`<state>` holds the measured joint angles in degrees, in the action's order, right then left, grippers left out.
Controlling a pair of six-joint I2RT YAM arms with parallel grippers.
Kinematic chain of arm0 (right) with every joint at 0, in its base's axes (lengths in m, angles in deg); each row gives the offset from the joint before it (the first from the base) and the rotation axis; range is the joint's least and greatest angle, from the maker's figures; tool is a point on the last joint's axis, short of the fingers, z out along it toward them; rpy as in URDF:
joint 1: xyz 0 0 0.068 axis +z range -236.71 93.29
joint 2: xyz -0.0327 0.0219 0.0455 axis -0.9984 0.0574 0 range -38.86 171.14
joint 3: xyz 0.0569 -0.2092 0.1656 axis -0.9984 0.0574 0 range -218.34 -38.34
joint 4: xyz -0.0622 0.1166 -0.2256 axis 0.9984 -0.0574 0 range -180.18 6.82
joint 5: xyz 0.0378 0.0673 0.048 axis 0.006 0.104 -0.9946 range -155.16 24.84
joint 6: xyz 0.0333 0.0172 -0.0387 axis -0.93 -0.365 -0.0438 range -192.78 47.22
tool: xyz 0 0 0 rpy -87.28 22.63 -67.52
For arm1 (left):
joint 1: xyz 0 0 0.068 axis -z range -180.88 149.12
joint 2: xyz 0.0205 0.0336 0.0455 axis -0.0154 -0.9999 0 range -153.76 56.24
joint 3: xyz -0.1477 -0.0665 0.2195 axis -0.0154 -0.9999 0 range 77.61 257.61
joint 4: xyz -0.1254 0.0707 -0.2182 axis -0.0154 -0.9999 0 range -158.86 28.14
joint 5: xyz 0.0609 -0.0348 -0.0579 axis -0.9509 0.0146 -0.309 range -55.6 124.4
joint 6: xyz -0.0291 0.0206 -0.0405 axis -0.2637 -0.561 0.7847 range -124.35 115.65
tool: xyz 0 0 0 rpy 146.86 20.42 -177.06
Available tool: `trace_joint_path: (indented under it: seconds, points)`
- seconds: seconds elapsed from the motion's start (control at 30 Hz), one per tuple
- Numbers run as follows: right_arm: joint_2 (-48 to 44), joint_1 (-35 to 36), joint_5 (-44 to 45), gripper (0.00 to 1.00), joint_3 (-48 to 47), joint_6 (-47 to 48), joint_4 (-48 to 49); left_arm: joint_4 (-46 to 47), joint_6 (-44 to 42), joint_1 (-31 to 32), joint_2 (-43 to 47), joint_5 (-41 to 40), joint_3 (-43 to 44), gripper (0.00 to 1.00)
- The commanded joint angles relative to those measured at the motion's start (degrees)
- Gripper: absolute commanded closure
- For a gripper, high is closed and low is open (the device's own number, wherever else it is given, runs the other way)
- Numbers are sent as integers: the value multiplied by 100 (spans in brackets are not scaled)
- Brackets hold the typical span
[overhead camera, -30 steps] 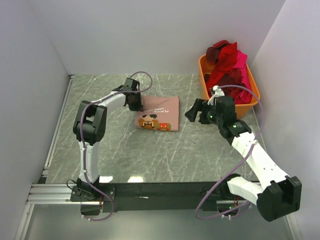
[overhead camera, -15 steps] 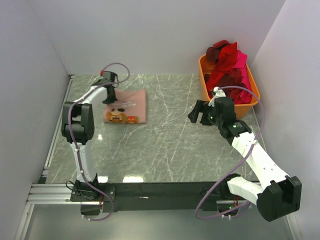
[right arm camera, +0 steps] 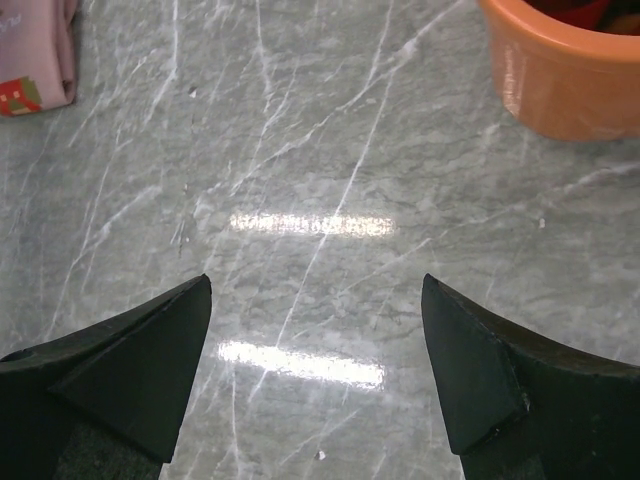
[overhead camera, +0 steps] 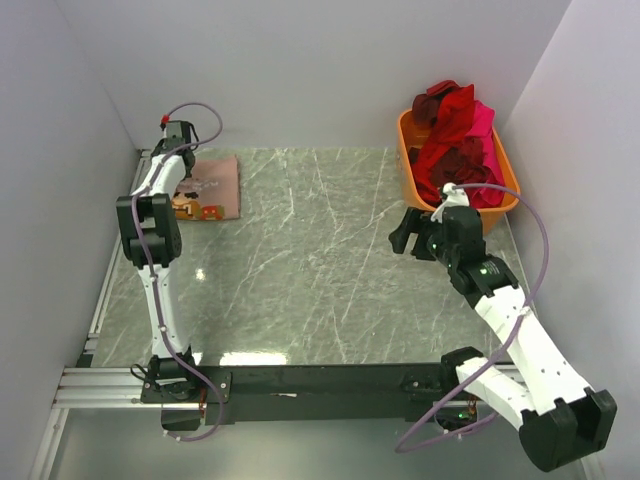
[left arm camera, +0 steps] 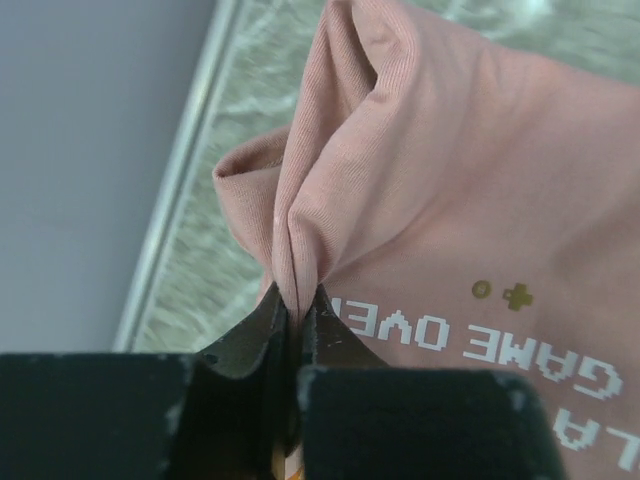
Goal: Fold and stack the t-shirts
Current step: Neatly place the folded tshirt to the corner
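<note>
You see the left gripper (left arm camera: 295, 300) clenched on a bunched fold of the dusty pink t-shirt (left arm camera: 450, 190), at the edge just beside its white printed letters. From above, this folded shirt lies flat at the far left corner of the marble table (overhead camera: 320, 270), close to the left wall, and the cloth rises only where the fingers pinch it. The right gripper (right arm camera: 315, 285) hangs over bare table with its jaws spread wide and nothing between them, near the orange tub (overhead camera: 405, 160). The red, maroon and hot pink t-shirts (overhead camera: 455, 135) are heaped inside that tub, at the far right.
</note>
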<state>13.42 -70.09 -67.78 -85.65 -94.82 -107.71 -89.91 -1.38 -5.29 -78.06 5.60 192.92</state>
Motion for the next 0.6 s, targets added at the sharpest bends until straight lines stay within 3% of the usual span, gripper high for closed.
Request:
trace_joint_path:
  seconds: [0.0,0.23,0.3,0.33,0.4,0.43,0.57]
  points:
    - [-226,-10,375,9,11,-125,-183,352,-629,-43,-122,-468,597,91]
    - [-349,-10,358,9,-85,-230,-473,618,-753,-280,-342,-416,1019,80]
    - [-375,-10,314,9,-112,-274,-456,521,-753,-289,-404,-495,1239,64]
    - [-384,-10,279,9,-112,-300,-412,564,-744,-289,-369,-530,1222,48]
    - [-411,-10,279,9,-120,-318,-359,695,-692,-289,-273,-635,995,26]
    - [-411,-10,279,9,-129,-327,-316,766,-648,-289,-168,-706,915,4]
    - [-428,-18,182,9,-164,-336,-306,435,-332,-280,26,-891,1098,1]
